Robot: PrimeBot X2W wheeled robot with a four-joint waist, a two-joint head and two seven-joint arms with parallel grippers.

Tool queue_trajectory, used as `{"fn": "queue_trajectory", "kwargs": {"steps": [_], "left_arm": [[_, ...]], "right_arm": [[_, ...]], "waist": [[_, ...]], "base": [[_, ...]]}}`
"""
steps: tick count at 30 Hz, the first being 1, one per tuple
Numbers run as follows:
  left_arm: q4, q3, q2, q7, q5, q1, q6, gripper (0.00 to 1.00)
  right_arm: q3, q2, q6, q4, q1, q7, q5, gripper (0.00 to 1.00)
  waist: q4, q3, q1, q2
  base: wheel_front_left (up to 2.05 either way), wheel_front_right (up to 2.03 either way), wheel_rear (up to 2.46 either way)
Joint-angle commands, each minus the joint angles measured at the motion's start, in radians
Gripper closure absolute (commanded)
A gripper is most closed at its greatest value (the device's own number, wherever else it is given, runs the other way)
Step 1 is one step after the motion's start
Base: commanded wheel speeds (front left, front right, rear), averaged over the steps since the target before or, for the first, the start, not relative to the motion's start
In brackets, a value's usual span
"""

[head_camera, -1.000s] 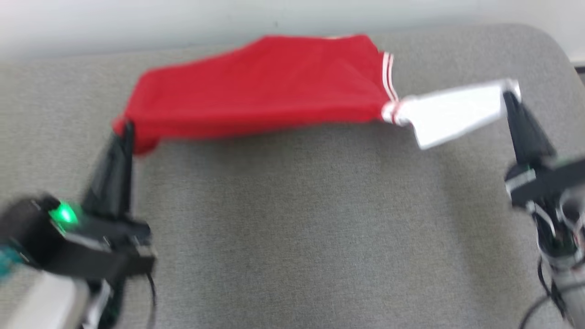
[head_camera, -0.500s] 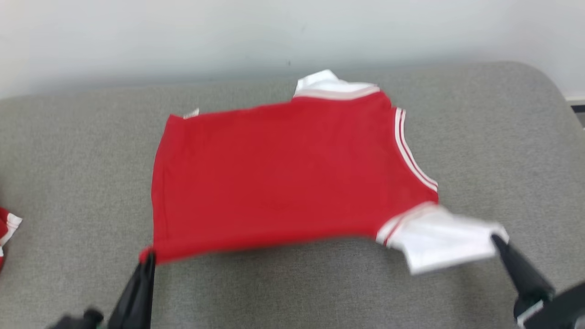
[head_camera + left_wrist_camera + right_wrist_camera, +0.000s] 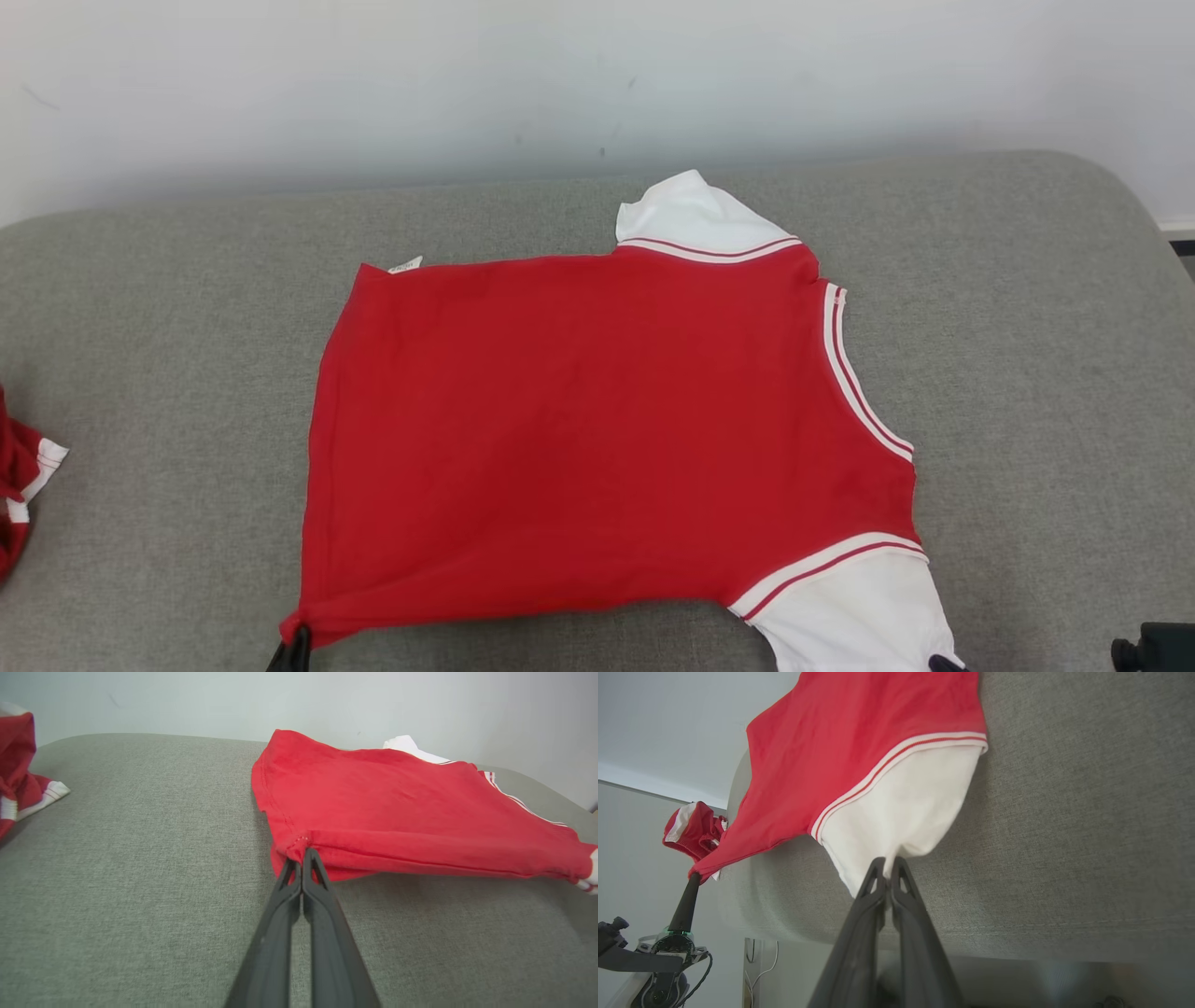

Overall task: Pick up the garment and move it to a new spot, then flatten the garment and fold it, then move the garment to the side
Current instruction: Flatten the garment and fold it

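The garment (image 3: 597, 439) is a red shirt with white sleeves, lying spread and nearly flat on the grey cushion (image 3: 1046, 355). My left gripper (image 3: 297, 646) is shut on its near left hem corner, seen close in the left wrist view (image 3: 303, 856), where the red hem (image 3: 397, 807) is bunched at the tips. My right gripper (image 3: 945, 664) is shut on the edge of the near white sleeve; the right wrist view (image 3: 888, 863) shows the white cloth (image 3: 901, 812) pinched between the fingers. Both pinched edges are lifted slightly off the cushion.
Another red and white garment (image 3: 21, 485) lies crumpled at the cushion's far left edge. A pale wall (image 3: 597, 84) runs behind the cushion. The cushion's rounded near edge (image 3: 784, 905) drops off just below the grippers. A dark part of my right arm (image 3: 1153, 644) sits at the lower right.
The garment has been drawn toward me and laid out flat, with the far sleeve now showing. Both grippers kept their hold and sank to the view's bottom edge; the head view itself has shifted.
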Motion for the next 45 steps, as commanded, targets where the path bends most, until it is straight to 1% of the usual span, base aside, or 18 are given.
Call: {"fn": "queue_trajectory", "kwargs": {"steps": [1, 4, 10, 14, 17, 21, 24, 29, 32, 33, 35, 41, 45], "left_arm": [[0.014, 0.007, -0.002, -0.004, 0.003, 0.015, -0.007, 1.00], [0.037, 0.015, -0.005, -0.004, 0.012, 0.007, -0.016, 1.00], [0.034, 0.031, -0.022, -0.004, 0.033, -0.046, -0.038, 1.00], [0.041, 0.039, -0.017, -0.004, 0.051, -0.088, -0.058, 1.00], [0.058, 0.046, -0.015, -0.004, 0.060, -0.123, -0.072, 1.00], [0.098, 0.051, -0.012, -0.004, 0.066, -0.169, -0.090, 1.00], [0.120, 0.053, -0.010, -0.004, 0.068, -0.187, -0.098, 1.00], [0.170, 0.047, -0.010, -0.004, 0.077, -0.237, -0.117, 1.00], [0.215, 0.039, -0.006, -0.004, 0.080, -0.278, -0.138, 1.00], [0.242, 0.034, -0.010, -0.004, 0.081, -0.307, -0.150, 1.00], [0.274, 0.025, -0.006, -0.004, 0.088, -0.337, -0.158, 1.00], [0.360, 0.010, -0.001, -0.004, 0.101, -0.423, -0.184, 1.00], [0.401, 0.008, 0.001, -0.004, 0.108, -0.464, -0.192, 1.00]], "right_arm": [[-0.016, 0.008, 0.000, -0.005, 0.007, 0.021, -0.017, 1.00], [-0.038, 0.034, 0.000, -0.012, -0.006, 0.036, -0.051, 1.00], [-0.054, 0.083, 0.000, -0.027, -0.073, 0.004, -0.110, 1.00], [-0.043, 0.105, 0.000, -0.008, -0.164, -0.059, -0.166, 1.00], [-0.028, 0.118, 0.000, 0.042, -0.243, -0.115, -0.212, 1.00], [0.009, 0.126, 0.000, 0.140, -0.351, -0.174, -0.247, 1.00], [0.031, 0.109, 0.000, 0.194, -0.410, -0.189, -0.264, 1.00], [0.082, 0.098, 0.000, 0.359, -0.560, -0.239, -0.289, 1.00], [0.118, 0.096, 0.000, 0.460, -0.645, -0.263, -0.291, 1.00], [0.144, 0.100, 0.000, 0.521, -0.694, -0.277, -0.290, 1.00], [0.171, 0.103, 0.000, 0.581, -0.740, -0.291, -0.287, 1.00], [0.230, 0.116, 0.000, 0.738, -0.850, -0.346, -0.260, 1.00], [0.271, 0.121, 0.000, 0.821, -0.908, -0.394, -0.267, 1.00]], "waist": [[0.000, 0.007, 0.0001, 0.0001], [-0.003, 0.018, 0.0001, 0.0001], [-0.006, 0.027, 0.0001, 0.0001], [-0.012, 0.033, 0.0001, 0.0001], [-0.015, 0.034, 0.0001, 0.0001], [-0.017, 0.031, 0.0001, 0.0001], [-0.020, 0.032, 0.0001, 0.0001], [-0.019, 0.041, 0.0001, 0.0001], [-0.014, 0.052, 0.0001, 0.0001], [-0.010, 0.064, 0.0001, 0.0001], [-0.007, 0.076, 0.0001, 0.0001], [-0.002, 0.108, 0.0001, 0.0001], [-0.008, 0.123, 0.0001, 0.0001]], "base": [[0.00, 0.00, 0.00], [0.00, 0.00, 0.00], [0.00, 0.00, 0.00], [0.00, 0.00, 0.00], [0.00, 0.00, 0.00], [0.00, 0.00, 0.00], [0.00, 0.00, 0.00], [0.00, 0.00, 0.00], [0.00, 0.00, 0.00], [0.00, 0.00, 0.00], [0.00, 0.00, 0.00], [0.00, 0.00, 0.00], [0.00, 0.00, 0.00]]}}
